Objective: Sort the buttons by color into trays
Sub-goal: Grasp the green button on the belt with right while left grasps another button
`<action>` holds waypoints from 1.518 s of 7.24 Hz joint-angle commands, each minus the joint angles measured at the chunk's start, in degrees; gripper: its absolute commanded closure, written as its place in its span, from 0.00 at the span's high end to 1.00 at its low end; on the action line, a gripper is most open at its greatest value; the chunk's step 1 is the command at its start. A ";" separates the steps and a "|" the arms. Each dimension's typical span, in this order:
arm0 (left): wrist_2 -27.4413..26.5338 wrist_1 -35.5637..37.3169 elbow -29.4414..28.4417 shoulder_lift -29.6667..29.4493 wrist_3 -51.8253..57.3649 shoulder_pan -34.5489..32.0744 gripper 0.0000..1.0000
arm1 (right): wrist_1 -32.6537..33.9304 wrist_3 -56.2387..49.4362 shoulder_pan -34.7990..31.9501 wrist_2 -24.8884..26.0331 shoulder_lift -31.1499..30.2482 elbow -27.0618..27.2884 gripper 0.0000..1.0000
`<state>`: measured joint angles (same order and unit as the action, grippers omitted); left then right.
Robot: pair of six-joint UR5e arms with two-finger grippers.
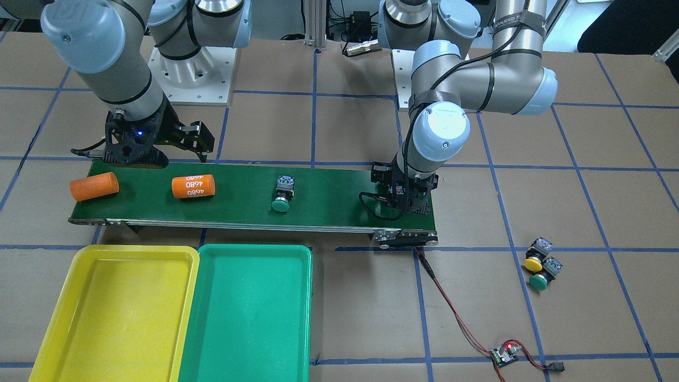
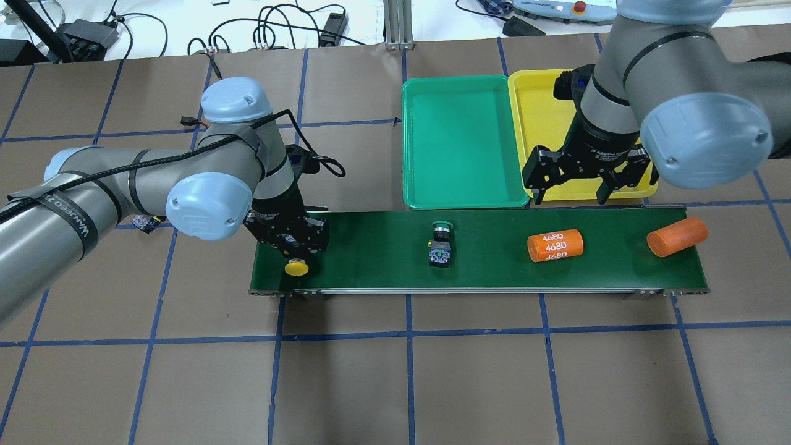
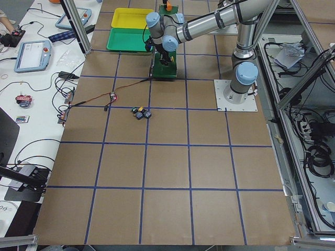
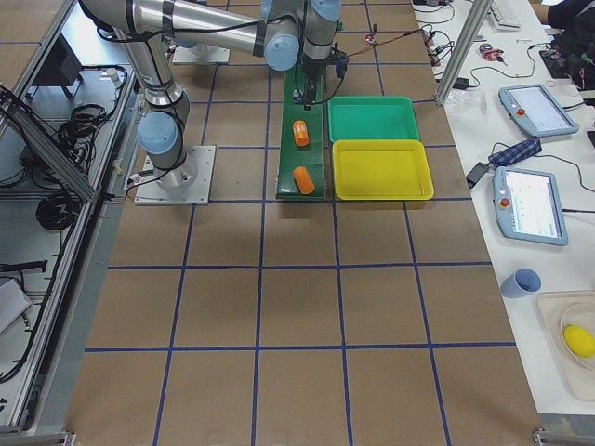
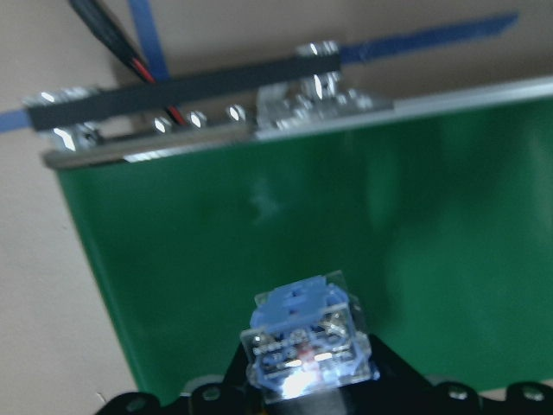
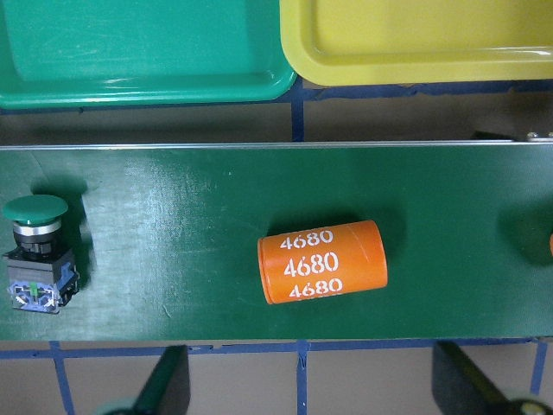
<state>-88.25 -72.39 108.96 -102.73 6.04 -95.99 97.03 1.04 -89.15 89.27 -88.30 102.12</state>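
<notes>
My left gripper (image 2: 296, 254) hangs over the left end of the dark-green conveyor belt (image 2: 371, 247), shut on a yellow button (image 2: 297, 268). The left wrist view shows that button's grey-blue contact block (image 5: 307, 346) close up. A green button (image 2: 440, 246) lies on its side mid-belt, seen also as the green button (image 6: 36, 251) in the right wrist view. My right gripper (image 2: 569, 193) is open above the belt's far edge, by the yellow tray (image 2: 537, 123). The green tray (image 2: 460, 142) lies beside it; both trays hold nothing. Another yellow button (image 1: 533, 258) and green button (image 1: 544, 276) lie together on the table.
Two orange cylinders lie on the belt: one printed 4680 (image 2: 555, 246) below my right gripper, and a plain one (image 2: 676, 236) near the belt's right end. A small circuit board (image 1: 504, 355) with a red wire runs to the belt's motor end.
</notes>
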 commanded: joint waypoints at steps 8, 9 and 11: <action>0.27 6.56 -7.70 -2.36 5.39 22.76 1.00 | 8.35 12.76 -7.35 -0.50 8.39 1.15 1.00; 0.27 9.17 -7.88 -4.82 17.40 26.87 1.00 | 10.27 17.11 -8.57 -0.68 9.36 1.15 1.00; -0.08 14.36 -8.14 -9.91 30.01 31.82 1.00 | 11.42 18.12 -10.25 -0.68 13.40 1.15 1.00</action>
<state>-88.06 -61.23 100.99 -109.46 26.89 -66.91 107.50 18.02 -98.56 88.69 -77.16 103.27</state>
